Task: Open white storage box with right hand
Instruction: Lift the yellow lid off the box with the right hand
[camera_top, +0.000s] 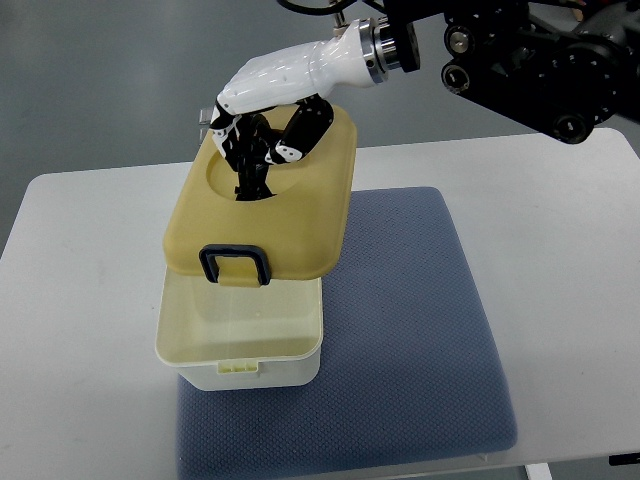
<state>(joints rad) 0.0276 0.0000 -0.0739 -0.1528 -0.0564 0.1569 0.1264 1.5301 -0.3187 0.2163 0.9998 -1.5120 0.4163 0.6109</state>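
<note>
gripping the yellow lid (268, 205) at the round recess in its top, the right hand (268, 118) had its fingers (300, 135) closed there in the top view. the lid was raised and pushed back, baring the near half of the white storage box (242, 345) on the blue mat (405, 330) on the table (560, 300); judged partly opened, lid not yet clear.

The lid (265, 215) hides the rear of the white storage box (243, 335). The right robot hand (262, 125) has its arm cut by the top edge. The blue mat (400, 330) covers much of the bench (80, 300), whose front runs out of frame.
</note>
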